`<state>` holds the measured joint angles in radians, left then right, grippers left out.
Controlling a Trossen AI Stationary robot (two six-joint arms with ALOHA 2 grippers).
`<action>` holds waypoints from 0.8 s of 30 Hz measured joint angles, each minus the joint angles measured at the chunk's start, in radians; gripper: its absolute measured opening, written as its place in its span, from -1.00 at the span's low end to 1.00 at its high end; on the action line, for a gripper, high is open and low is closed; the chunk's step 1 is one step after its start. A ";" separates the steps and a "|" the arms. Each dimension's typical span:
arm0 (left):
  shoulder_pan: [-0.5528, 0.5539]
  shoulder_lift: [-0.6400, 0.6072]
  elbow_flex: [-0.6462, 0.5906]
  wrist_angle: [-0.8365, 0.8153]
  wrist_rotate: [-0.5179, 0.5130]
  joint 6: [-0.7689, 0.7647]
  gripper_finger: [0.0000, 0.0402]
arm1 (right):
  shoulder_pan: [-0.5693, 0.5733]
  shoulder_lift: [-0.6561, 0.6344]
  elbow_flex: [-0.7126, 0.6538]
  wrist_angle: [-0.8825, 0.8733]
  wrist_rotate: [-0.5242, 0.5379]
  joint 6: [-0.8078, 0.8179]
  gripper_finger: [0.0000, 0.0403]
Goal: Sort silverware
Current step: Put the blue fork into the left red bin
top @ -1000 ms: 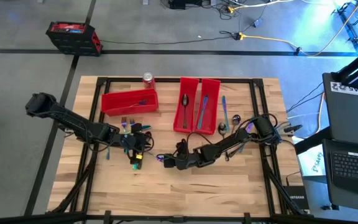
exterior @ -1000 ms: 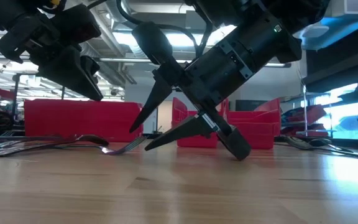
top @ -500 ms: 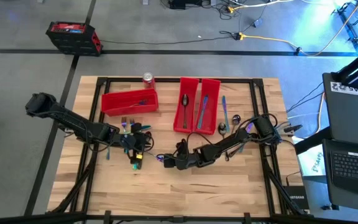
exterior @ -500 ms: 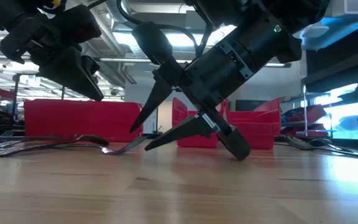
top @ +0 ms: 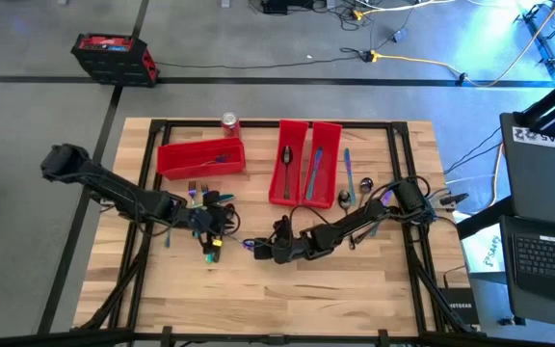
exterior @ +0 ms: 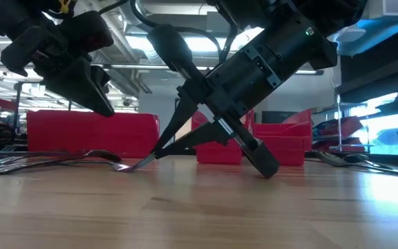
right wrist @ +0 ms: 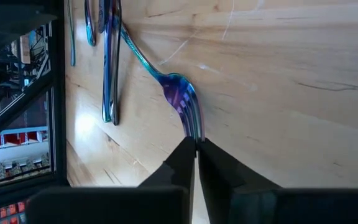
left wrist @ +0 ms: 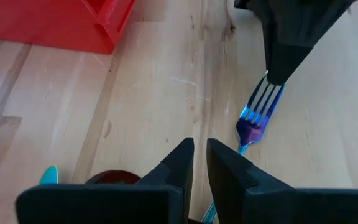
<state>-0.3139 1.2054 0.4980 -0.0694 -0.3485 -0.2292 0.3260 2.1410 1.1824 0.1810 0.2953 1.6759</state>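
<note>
An iridescent fork (right wrist: 180, 99) lies flat on the wooden bench (top: 355, 280), near the middle. The right gripper (right wrist: 195, 144) has its fingers pinched together on the tips of the fork's tines. The left gripper (left wrist: 200, 163) hovers close by, fingers nearly pressed together and holding nothing. The fork looks light, stiff and slippery; a grip across the handle would likely hold better.

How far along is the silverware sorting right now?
Some done: pieces already lie in the two upright red bins. In hand: the right claw has shut on the tines of a fork lying on the table. Left: more pieces by the left claw and right of the bins.
</note>
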 joint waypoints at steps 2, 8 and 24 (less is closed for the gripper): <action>0.000 0.012 0.000 0.000 0.000 -0.004 -0.85 | 0.000 0.000 0.000 -0.001 0.006 -0.002 -1.00; 0.000 0.026 0.000 0.005 0.000 -0.033 -0.85 | -0.001 -0.001 0.001 -0.023 0.012 -0.039 -1.00; 0.000 0.026 0.000 0.008 -0.004 -0.078 -0.84 | 0.002 -0.085 -0.004 -0.332 0.037 -0.061 -1.00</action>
<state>-0.3141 1.2312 0.4984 -0.0612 -0.3527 -0.3069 0.3279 2.0560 1.1784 -0.1509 0.3327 1.6150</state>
